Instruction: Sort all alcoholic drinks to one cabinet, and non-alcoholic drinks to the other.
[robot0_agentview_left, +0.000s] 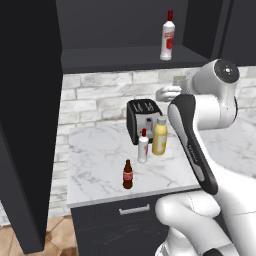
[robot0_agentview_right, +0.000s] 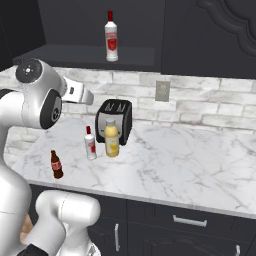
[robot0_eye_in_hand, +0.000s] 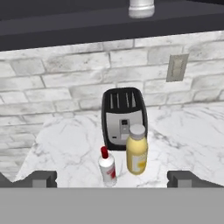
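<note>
Brown bottle (robot0_agentview_left: 128, 174): 1 | white bottles (robot0_agentview_left: 143, 146): 2 (one shelved) | juice (robot0_agentview_left: 160, 136): 1

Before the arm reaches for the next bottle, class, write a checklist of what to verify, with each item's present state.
1. Gripper open and empty: ok.
2. One white red-capped bottle upright on the open cabinet's shelf: ok.
3. Second white red-capped bottle upright on the counter, apart from the yellow juice bottle: ok, gap narrow.
4. Small brown bottle upright near the counter's front edge: ok.
5. Toaster behind the bottles, out of the approach: ok.
6. Second cabinet shut: ok.
</note>
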